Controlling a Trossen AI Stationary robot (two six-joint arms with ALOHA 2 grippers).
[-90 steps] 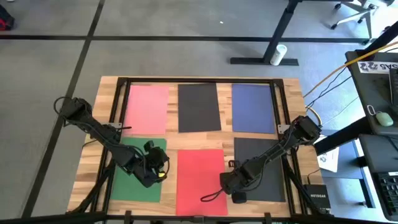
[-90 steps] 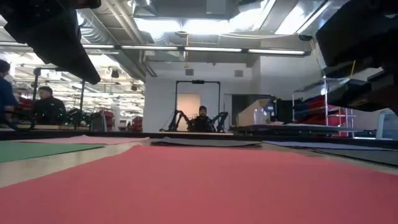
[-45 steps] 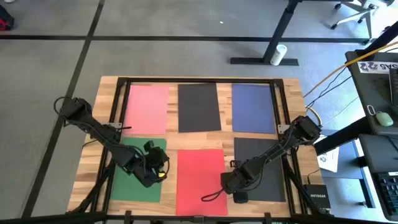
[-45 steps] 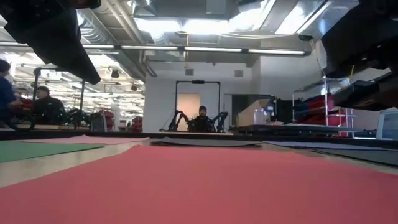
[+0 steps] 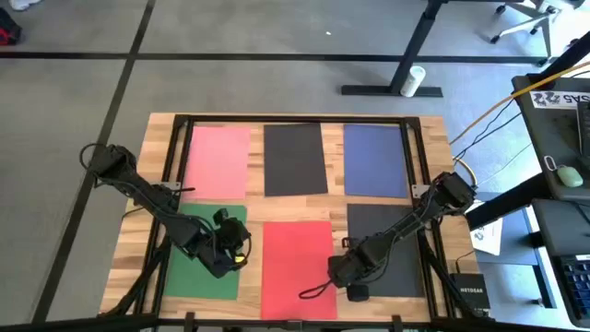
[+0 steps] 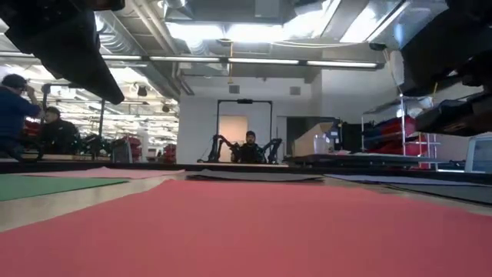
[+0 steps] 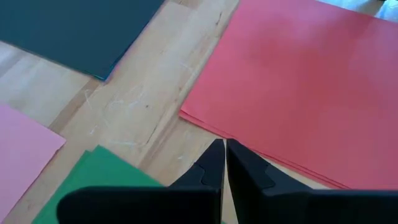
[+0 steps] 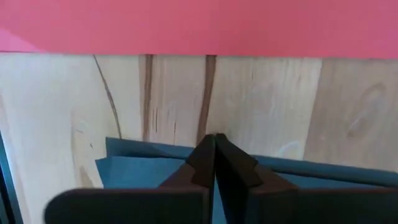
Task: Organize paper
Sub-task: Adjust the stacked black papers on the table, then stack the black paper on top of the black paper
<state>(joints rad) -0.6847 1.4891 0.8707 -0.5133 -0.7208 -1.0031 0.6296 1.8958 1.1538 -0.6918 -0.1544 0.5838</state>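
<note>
Wooden table (image 5: 429,152); far edge: pink sheet (image 5: 219,162), black sheet (image 5: 295,159), navy sheet (image 5: 375,160); near edge: green sheet (image 5: 195,272), red sheet (image 5: 293,263), dark grey sheet (image 5: 398,249).

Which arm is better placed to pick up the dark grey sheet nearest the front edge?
Right, probably. The right gripper hangs over the near-left corner of that dark grey sheet, its fingers shut. The left gripper sits over the green sheet, to the left of the red sheet.

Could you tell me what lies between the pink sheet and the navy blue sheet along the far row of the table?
A black sheet lies between the pink sheet and the navy blue sheet, with strips of bare wood on either side; the high view shows this.
</note>
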